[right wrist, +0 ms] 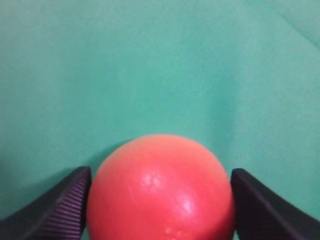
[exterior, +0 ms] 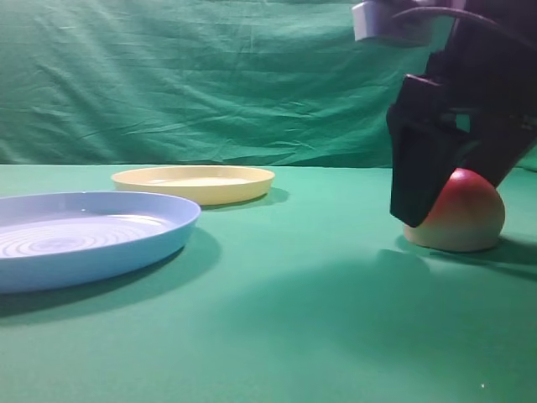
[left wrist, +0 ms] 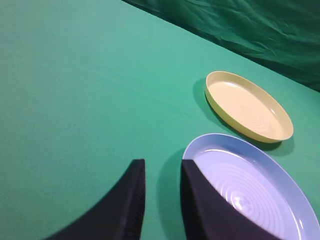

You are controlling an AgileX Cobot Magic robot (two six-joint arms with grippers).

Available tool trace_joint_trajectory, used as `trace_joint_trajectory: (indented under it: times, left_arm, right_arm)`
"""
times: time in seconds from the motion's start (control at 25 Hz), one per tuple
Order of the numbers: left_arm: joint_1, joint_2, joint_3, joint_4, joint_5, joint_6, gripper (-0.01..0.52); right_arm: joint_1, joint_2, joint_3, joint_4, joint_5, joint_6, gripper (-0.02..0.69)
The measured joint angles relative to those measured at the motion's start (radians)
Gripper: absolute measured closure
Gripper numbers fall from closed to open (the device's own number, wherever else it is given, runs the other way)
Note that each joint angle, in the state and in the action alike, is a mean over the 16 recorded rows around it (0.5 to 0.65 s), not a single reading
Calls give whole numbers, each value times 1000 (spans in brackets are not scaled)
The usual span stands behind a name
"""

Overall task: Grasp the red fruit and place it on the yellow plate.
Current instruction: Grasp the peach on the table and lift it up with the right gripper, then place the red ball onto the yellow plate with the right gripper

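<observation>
The red fruit (exterior: 470, 214) rests flat side down on the green cloth at the right, red on top and pale at its base. My right gripper (exterior: 457, 197) has come down over it. In the right wrist view the fruit (right wrist: 160, 185) fills the gap, and both black fingers (right wrist: 70, 205) press against its sides. The yellow plate (exterior: 193, 183) lies empty at the back left, well apart from the fruit. My left gripper (left wrist: 162, 170) hovers at the near rim of the blue plate, fingers a little apart with nothing between them, and the yellow plate (left wrist: 248, 107) lies beyond.
A larger light-blue ringed plate (exterior: 84, 235) sits at the front left, between the near edge and the yellow plate; it also shows in the left wrist view (left wrist: 260, 185). A green cloth backdrop (exterior: 210, 75) hangs behind the table.
</observation>
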Motion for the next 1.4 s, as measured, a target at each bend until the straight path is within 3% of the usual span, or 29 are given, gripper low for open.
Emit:
trace_joint_trajectory:
  times: [0.4,0.84,1.0,1.4]
  left_arm:
    - [0,0,0,0,0,0,357]
    - [0,0,0,0,0,0,357]
    - [0,0,0,0,0,0,357]
    - [0,0,0,0,0,0,357]
  right_arm:
    - [23,25,-248,7,32,0,425]
    - [141,239,-655,22,-14,-1,444]
    - [173,350,-760,21,-28,-2,393]
    - [187,485,-874,-11,-26,-17,128]
